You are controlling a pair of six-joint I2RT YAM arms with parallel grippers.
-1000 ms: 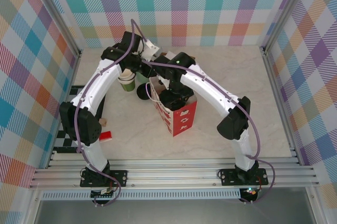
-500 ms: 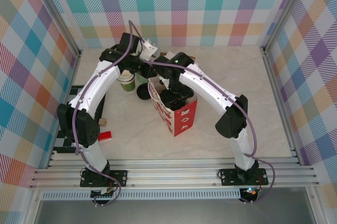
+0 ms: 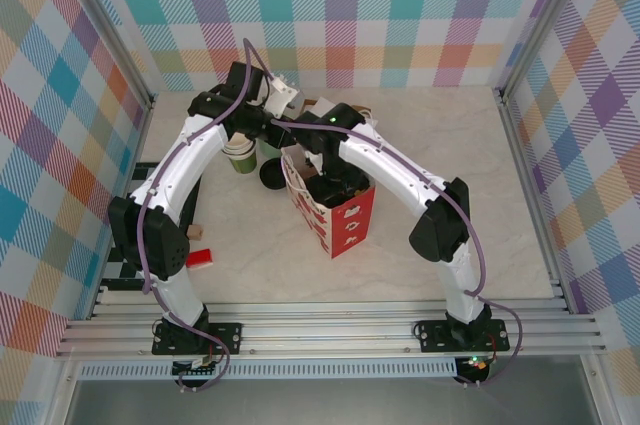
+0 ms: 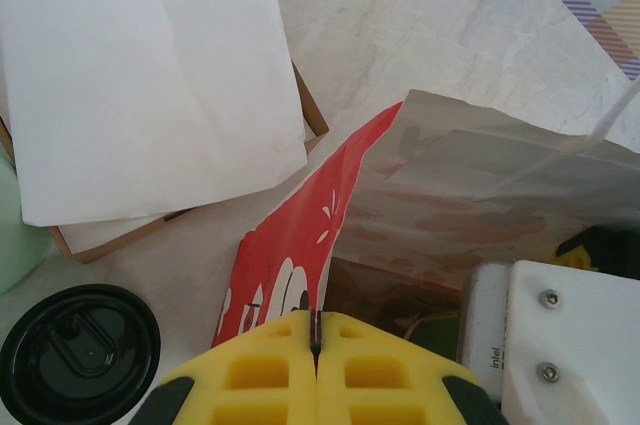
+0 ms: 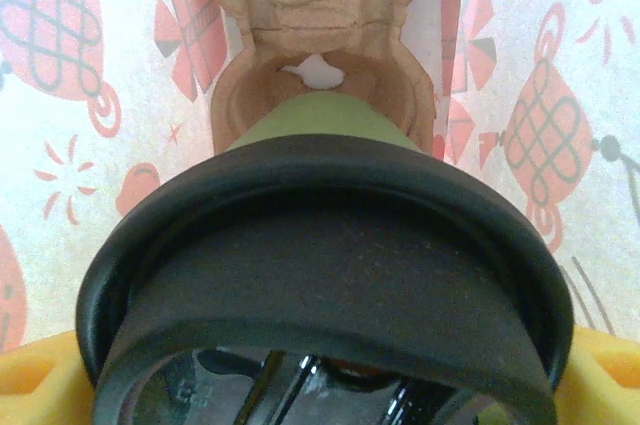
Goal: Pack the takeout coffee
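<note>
Inside the red paper bag [image 3: 345,227]: a small green paper cup with a round black plastic lid [image 5: 320,215] hangs upright within the bag's white lining, which is printed with red ornaments.
Right gripper [image 5: 320,390]: lowered into the bag's open mouth, its yellow fingers [image 5: 35,377] spread wide on either side of the cup just under the lid, grasping it.
Below the cup: a brown moulded-pulp cup carrier [image 5: 300,5] lies on the bag's floor. One round socket sits almost straight under the cup's base, which is not yet seated in it.
Left gripper [image 4: 316,330]: clenched at the bag's rim. The red edge runs right into the seam between the yellow tips, so it seems to be pinching the paper to hold the mouth open.
Just outside the bag: a loose round black plastic lid [image 4: 80,355] and a shallow brown cardboard tray of white paper sheets [image 4: 150,75], both on the left gripper's side and neither touching the bag.
Step in hand: lowering the coffee into the bag, late in the task by my reading.
Next move calls for: a straight, slow descent that keeps the cup upright and centred over the socket, releasing only once it is seated, while the left pinch keeps the rim from folding in.
Risk: a lid edge catching the lining, or a tilted cup missing the socket.
</note>
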